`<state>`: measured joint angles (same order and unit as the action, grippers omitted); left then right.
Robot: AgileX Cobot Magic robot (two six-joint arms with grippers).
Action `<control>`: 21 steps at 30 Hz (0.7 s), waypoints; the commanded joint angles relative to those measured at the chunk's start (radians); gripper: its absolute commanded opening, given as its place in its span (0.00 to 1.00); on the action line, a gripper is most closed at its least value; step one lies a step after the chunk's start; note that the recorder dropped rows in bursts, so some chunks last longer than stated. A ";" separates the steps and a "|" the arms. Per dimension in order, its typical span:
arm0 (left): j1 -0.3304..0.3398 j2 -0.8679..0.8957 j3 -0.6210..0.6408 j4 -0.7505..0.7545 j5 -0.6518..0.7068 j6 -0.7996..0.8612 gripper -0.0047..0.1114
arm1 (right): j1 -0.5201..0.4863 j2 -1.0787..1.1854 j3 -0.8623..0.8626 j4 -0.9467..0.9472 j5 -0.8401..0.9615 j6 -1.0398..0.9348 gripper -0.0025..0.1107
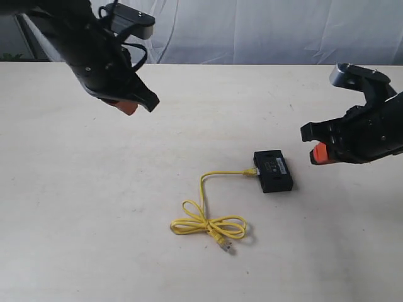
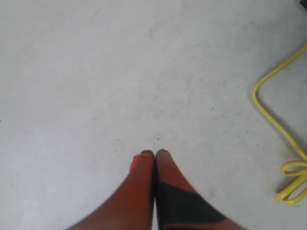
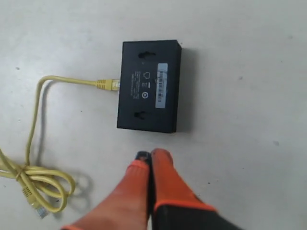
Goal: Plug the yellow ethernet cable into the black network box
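- At centre frame on the worktop [image 1: 94, 220], the yellow ethernet cable [image 3: 72, 80] has its plug [image 3: 109, 84] seated in the black network box [image 1: 273, 170]; insertion looks done.
- Left fingers [image 2: 144, 167] and right fingers [image 3: 165, 167] are pressed together, empty, and raised clear; seemingly nothing is left to do.

Bright, even diffuse light, no glare. Exterior view sharp; faint soft shadows under yellow ethernet cable [image 1: 211, 223] and black network box [image 1: 273, 170]. Left wrist view hazy, washed-out, left gripper [image 2: 154, 154] blurred near lens. Right wrist view crisper, label [image 3: 162, 86] print unreadable; right gripper [image 3: 149, 154] slightly soft; soft shadow beside box.
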<state>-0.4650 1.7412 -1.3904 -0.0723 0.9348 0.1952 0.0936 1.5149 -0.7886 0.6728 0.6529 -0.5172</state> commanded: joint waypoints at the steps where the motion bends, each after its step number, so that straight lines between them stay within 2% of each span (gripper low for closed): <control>1: 0.021 -0.091 0.061 0.001 0.005 -0.036 0.04 | -0.004 -0.069 0.006 -0.020 0.013 -0.001 0.02; 10: 0.025 -0.277 0.193 0.010 -0.008 -0.044 0.04 | -0.004 -0.184 0.006 -0.069 0.051 0.004 0.02; 13: 0.040 -0.337 0.253 0.055 -0.045 -0.114 0.04 | -0.004 -0.231 0.006 -0.128 0.053 0.058 0.02; 21: 0.178 -0.486 0.391 0.072 -0.064 -0.147 0.04 | -0.004 -0.356 0.006 -0.339 0.060 0.219 0.02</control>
<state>-0.3266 1.3040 -1.0368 0.0000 0.8814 0.0600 0.0936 1.1967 -0.7877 0.4014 0.7109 -0.3439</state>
